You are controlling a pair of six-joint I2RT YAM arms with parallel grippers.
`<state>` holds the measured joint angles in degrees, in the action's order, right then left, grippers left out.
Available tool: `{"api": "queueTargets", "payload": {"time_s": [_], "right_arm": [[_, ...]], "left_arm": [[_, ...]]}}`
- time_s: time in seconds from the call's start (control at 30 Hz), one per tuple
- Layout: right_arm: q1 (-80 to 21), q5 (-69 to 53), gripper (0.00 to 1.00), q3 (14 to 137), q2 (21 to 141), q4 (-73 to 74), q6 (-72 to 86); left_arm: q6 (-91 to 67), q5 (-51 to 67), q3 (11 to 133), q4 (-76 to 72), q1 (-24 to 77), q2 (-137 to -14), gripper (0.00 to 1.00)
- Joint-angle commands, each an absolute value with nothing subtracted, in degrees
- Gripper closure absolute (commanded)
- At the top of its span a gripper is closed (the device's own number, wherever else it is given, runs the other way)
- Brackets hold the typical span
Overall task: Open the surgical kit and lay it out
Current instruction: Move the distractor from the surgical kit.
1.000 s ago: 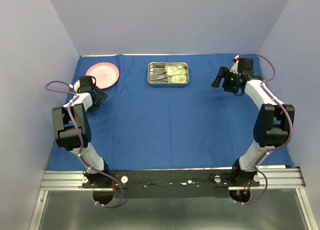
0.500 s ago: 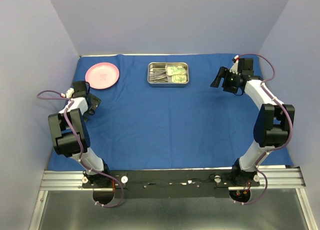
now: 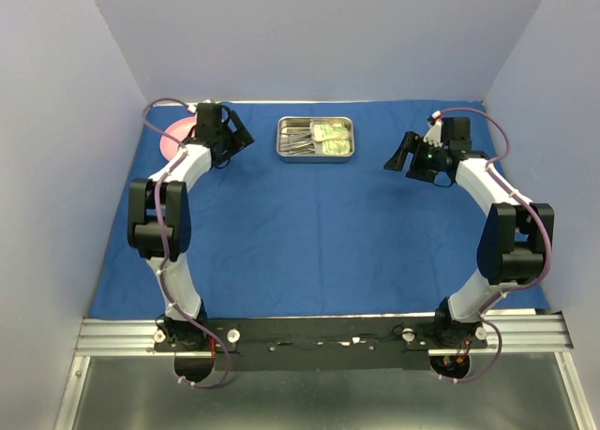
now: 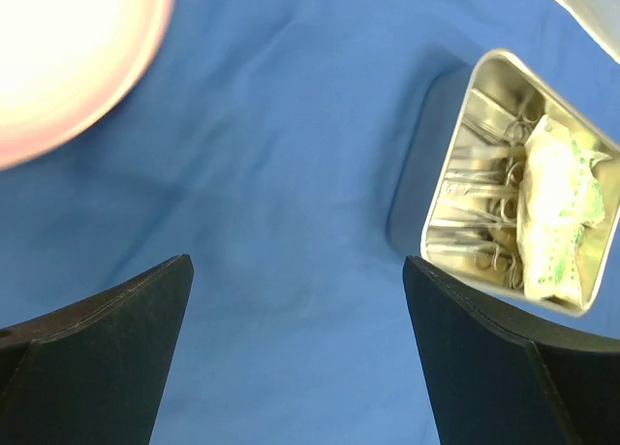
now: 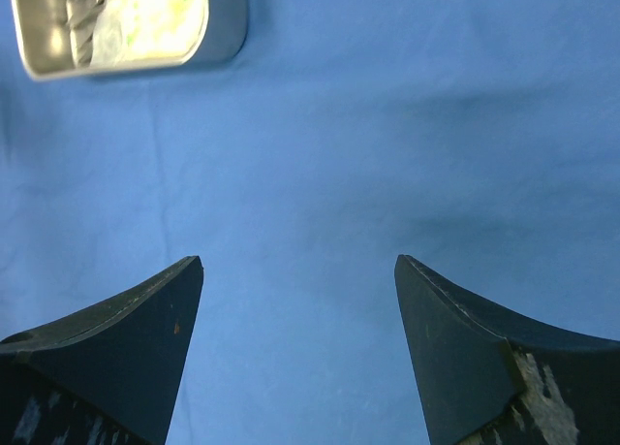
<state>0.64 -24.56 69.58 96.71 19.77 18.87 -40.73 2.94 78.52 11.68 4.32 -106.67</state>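
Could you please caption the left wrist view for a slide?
Open left gripper over blue cloth; steel tray with instruments and packets upper right, pink plate upper left.

Cover: royal-blue cloth wrap (image 3: 319,224), spread open over the work surface, lightly creased, reaching the back wall.
Far centre: steel tray (image 3: 280,140), lying flat on the cloth, long side parallel to the back wall.
Far left: pink plate (image 3: 173,140), on the cloth, partly hidden from above.
Spacing: tray and plate apart, not touching.
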Motion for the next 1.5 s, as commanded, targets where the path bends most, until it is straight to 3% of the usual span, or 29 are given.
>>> {"api": "queueTargets", "payload": {"time_s": [0.0, 0.43, 0.87, 1.17, 1.47], "right_arm": [[0.1, -27.0, 0.12, 66.8, 93.3, 18.9, 19.0], [-2.2, -26.7, 0.12, 67.2, 93.4, 21.3, 15.5], [-10.8, -13.5, 0.13, 83.1, 107.6, 19.6, 16.7], [-15.1, -1.0, 0.19, 106.7, 124.6, 28.5, 20.5], [-15.3, 1.8, 0.27, 119.3, 136.9, 36.5, 21.7]], "left_arm": [[-37.1, 5.5, 85.0, 6.7, 5.1, -116.1, 0.01], [-35.5, -5.9, 96.4, 18.5, 3.5, -128.9, 0.01], [-38.0, -9.0, 96.0, 25.4, 0.5, -127.9, 0.01], [-36.9, -4.5, 90.8, 23.8, 1.8, -119.5, 0.01], [-34.5, -4.6, 73.4, 23.9, 7.1, -99.2, 0.01]]}}
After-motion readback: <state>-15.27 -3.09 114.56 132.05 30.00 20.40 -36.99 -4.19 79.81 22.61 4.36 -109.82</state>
